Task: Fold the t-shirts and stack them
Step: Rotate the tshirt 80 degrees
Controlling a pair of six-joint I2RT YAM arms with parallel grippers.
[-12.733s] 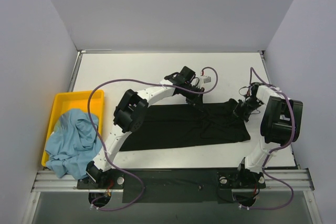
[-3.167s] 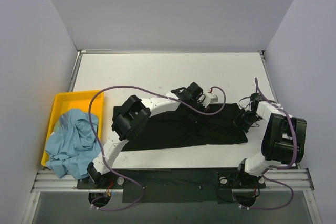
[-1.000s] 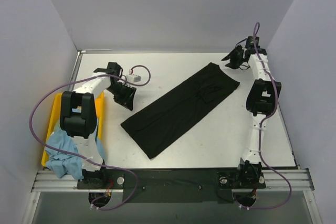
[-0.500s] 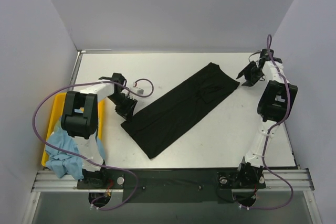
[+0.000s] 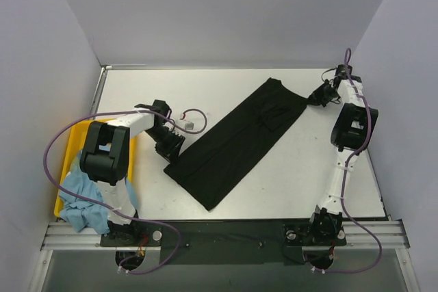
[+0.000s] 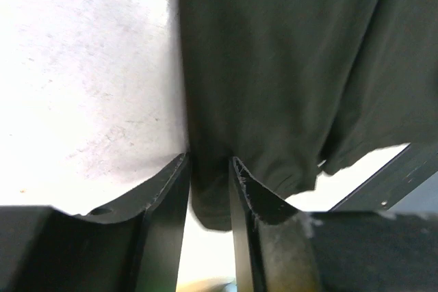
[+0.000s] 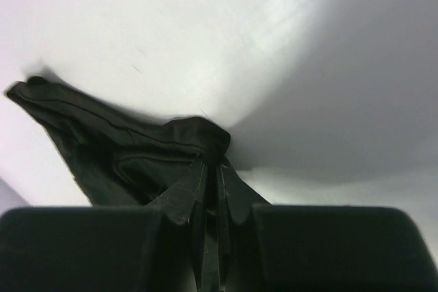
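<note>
The left arm hides much of the yellow tray [image 5: 74, 143] at the desk's [image 5: 171, 94] left edge. A crumpled light blue t-shirt [image 5: 79, 200] shows at the tray's near end, spilling over the rim. The black t-shirt [image 5: 236, 143], folded into a long strip, lies slantwise from the desk's near middle toward its far right corner. The left claw [image 5: 171, 147] is open at the strip's near-left corner. The right claw [image 5: 315, 97], fingers almost together, pinches its far right corner.

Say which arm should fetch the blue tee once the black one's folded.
Left, probably. The left hand is open over the black tee at the end nearest the yellow tray holding the blue tee; the right hand pinches the far-right end.
</note>
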